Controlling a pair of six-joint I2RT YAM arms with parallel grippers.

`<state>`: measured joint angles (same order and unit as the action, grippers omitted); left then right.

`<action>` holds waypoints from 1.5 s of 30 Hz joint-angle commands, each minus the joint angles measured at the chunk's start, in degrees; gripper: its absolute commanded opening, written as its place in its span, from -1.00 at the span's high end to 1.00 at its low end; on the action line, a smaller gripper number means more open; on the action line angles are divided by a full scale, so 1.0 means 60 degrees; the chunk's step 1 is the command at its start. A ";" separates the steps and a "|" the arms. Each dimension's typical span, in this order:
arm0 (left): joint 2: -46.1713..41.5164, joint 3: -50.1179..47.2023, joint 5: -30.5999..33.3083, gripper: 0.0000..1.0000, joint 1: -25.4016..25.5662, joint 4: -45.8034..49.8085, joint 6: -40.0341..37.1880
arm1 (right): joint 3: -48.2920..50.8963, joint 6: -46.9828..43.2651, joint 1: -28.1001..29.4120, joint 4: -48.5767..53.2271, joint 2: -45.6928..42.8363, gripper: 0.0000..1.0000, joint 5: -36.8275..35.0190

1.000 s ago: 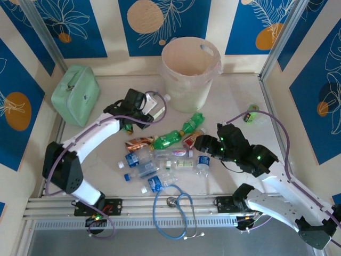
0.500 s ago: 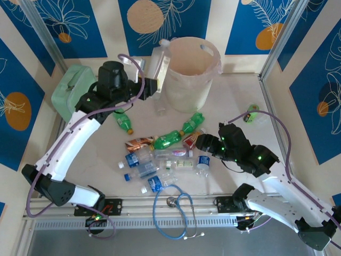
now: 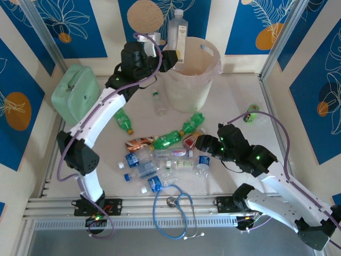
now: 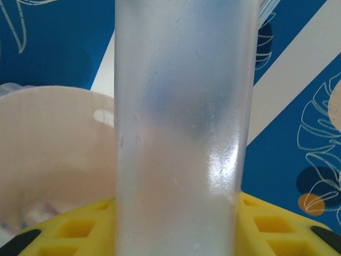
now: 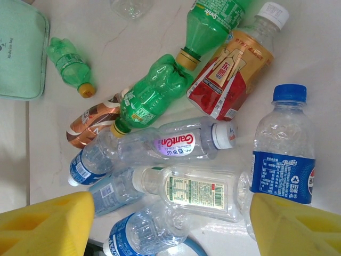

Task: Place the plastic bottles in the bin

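My left gripper [image 3: 168, 55] is shut on a tall frosted clear bottle [image 3: 177, 31], held upright above the near-left rim of the cream-white bin [image 3: 187, 85]. In the left wrist view the bottle [image 4: 181, 128] stands between the yellow fingers [image 4: 279, 226], with the bin's inside [image 4: 53, 154] behind it. My right gripper [image 3: 204, 144] hangs open over the pile of bottles [image 3: 165, 154]. Between and just beyond its yellow fingertips [image 5: 48, 224] lies a clear bottle with a green-white label [image 5: 197, 189]. A blue-labelled bottle [image 5: 282, 160], a red-labelled one [image 5: 229, 74] and a green one [image 5: 152, 93] lie around it.
A mint-green case [image 3: 76, 93] sits at the far left. One green bottle [image 3: 123, 121] lies apart near it, and a small clear bottle [image 3: 158, 102] stands by the bin. A blue stethoscope [image 3: 173, 208] lies at the near edge. A small green cylinder [image 3: 251, 113] is at the right.
My left arm has lifted the clear bottle off the table and swung it up and right to the bin's rim. The right arm has not moved.
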<state>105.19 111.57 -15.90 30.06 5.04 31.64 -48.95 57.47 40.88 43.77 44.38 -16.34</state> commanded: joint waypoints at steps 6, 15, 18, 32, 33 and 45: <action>0.1561 0.1563 -0.0539 0.10 -0.0179 -0.1457 0.1276 | 0.0218 0.0060 -0.0062 0.0086 -0.0338 -0.55 -0.0074; 0.1443 0.1627 -0.0201 -0.74 -0.0206 -0.1058 0.0922 | 0.0204 0.0024 -0.0091 0.0147 -0.0409 -0.55 -0.0040; 0.0992 0.1455 0.0054 -0.75 -0.0221 -0.0763 0.0677 | 0.0189 0.0003 -0.0090 0.0106 -0.0410 -0.55 -0.0025; -0.3202 -0.4552 0.3227 -0.79 -0.0814 0.1788 0.0836 | 0.0293 -0.0042 -0.0149 -0.0160 -0.0331 -0.55 0.0158; -0.3192 -0.4816 0.3192 -0.81 -0.0818 0.1844 0.0822 | 0.0266 -0.0043 -0.0149 -0.0169 -0.0315 -0.55 0.0186; -0.0936 -0.4875 0.2177 -0.80 -0.0777 0.2523 0.0893 | 0.0473 0.0076 -0.0108 -0.0015 -0.0600 -0.55 0.0138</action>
<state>97.93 81.80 -0.12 25.12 20.36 36.60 -46.89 57.47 40.25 43.77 41.41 -16.10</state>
